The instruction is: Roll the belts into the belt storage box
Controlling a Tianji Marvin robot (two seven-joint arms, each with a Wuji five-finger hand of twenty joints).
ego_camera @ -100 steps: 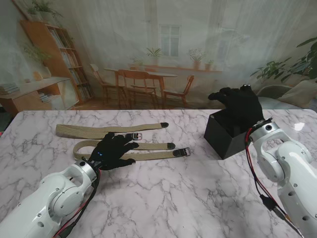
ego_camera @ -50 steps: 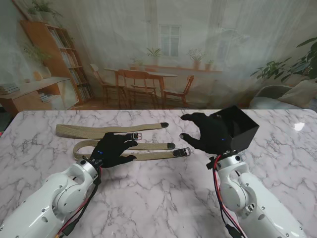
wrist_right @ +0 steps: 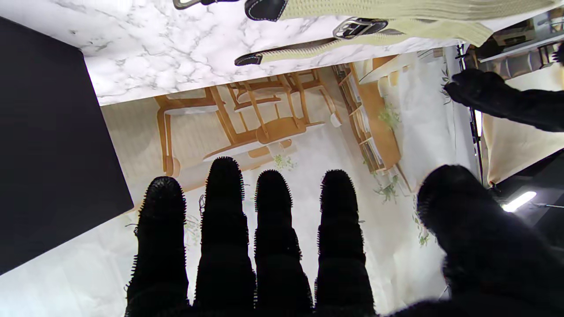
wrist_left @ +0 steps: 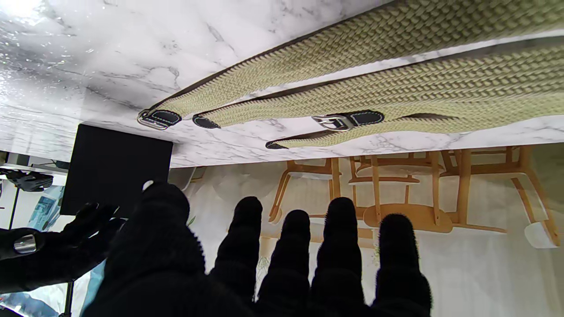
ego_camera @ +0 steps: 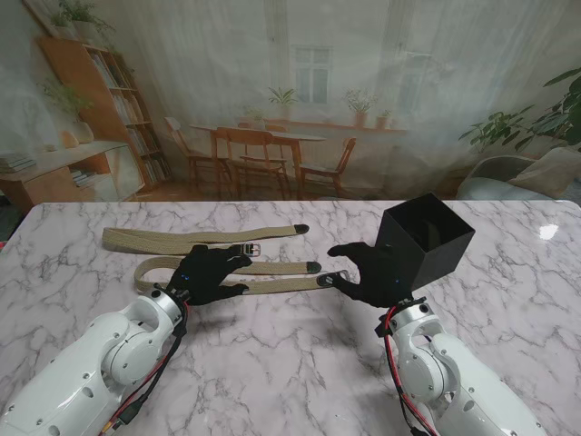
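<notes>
Left hand [ego_camera: 211,274] hovers, fingers spread, over woven beige fabric belts [ego_camera: 272,268]; empty, unclenched right hand [ego_camera: 372,271] sits beside the black square storage box [ego_camera: 425,238].

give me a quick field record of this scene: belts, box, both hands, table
belts: two khaki woven belts with black leather tips and metal buckles, flat and unrolled, left of centre
box: black square storage box, open top, right of the belts, no belt visible inside
left hand: black-gloved left hand over the belts, fingers apart
right hand: black-gloved right hand between buckle ends and box, fingers spread, holding nothing
table: white marble table
</notes>
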